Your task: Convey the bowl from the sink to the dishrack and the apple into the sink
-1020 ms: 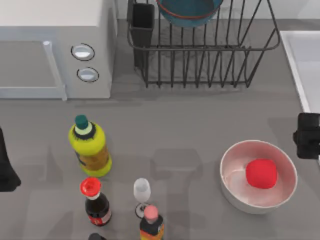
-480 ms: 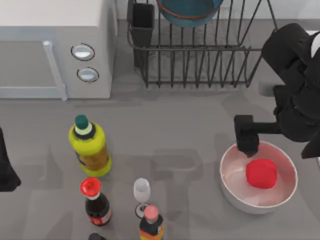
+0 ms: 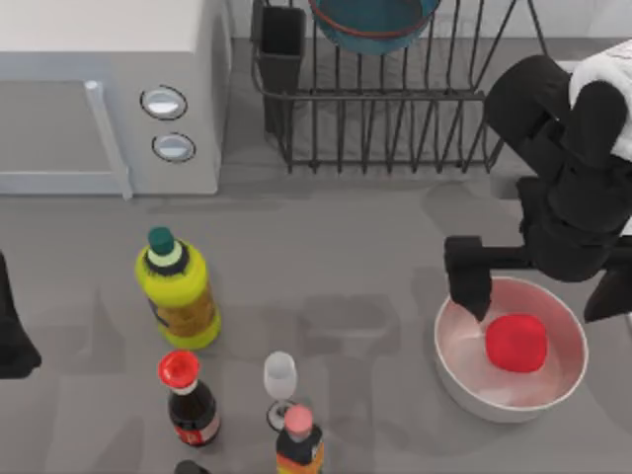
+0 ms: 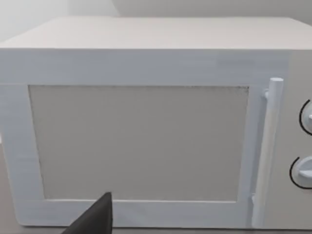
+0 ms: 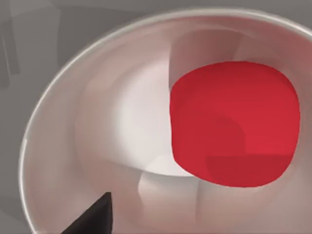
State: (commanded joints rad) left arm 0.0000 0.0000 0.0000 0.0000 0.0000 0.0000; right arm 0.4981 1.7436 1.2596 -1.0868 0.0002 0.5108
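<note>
The right pincer (image 3: 533, 296) hangs spread wide over the white bowl (image 3: 464, 370), 1 finger (image 3: 467, 286) at its 10 o'clock rim — the apple (image 3: 516, 343) lies inside, ungripped. At 12 o'clock the bowl (image 3: 373, 25) sits in the dishrack (image 3: 395, 128); the left arm is parked at the surface's (image 3: 346, 257) 9 o'clock edge — grip unreadable.

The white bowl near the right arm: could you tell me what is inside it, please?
Inside the white bowl lies the apple, resting right of centre. The right gripper hangs over the bowl's far rim, covering part of it. The apple hides the floor beneath it.
</note>
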